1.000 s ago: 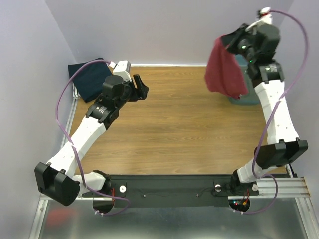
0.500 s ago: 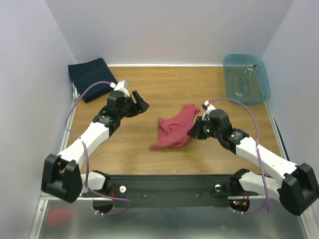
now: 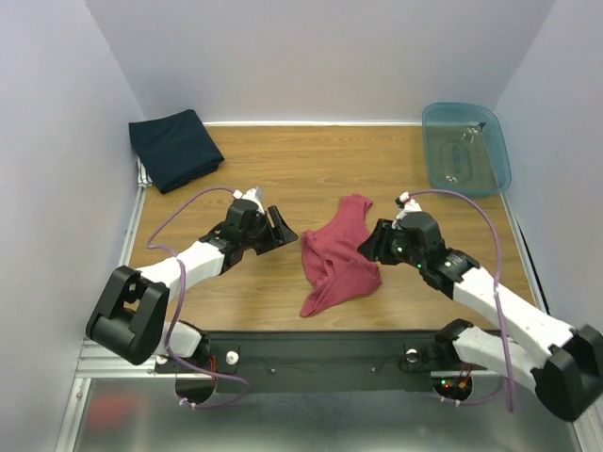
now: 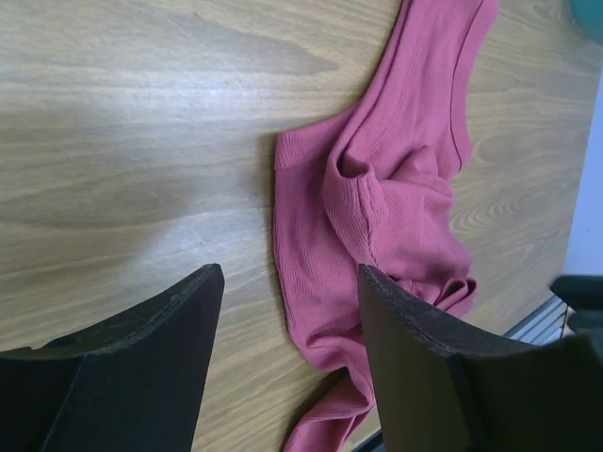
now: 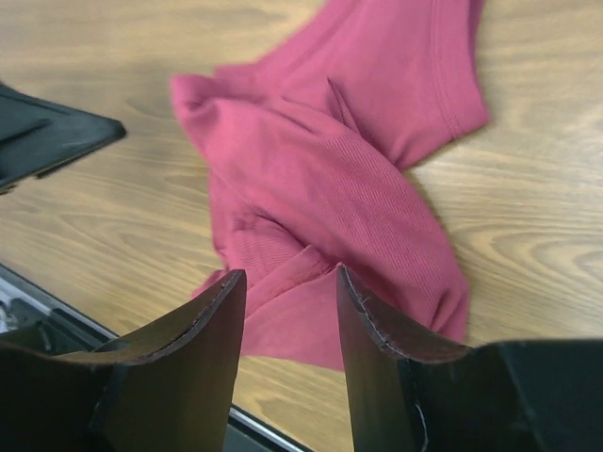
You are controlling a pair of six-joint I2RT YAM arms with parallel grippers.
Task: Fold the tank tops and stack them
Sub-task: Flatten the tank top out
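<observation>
Maroon tank top (image 3: 337, 254) lies crumpled between the left claw (image 3: 285, 229) and right claw (image 3: 370, 247), both parted and empty.

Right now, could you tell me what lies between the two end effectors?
The crumpled maroon tank top lies there on the table; the top external view shows it.

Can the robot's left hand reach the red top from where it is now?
Probably yes. The left hand is open and points at the red tank top, with only bare wooden table between them. The right hand sits at the top's other side, not in the way.
</observation>
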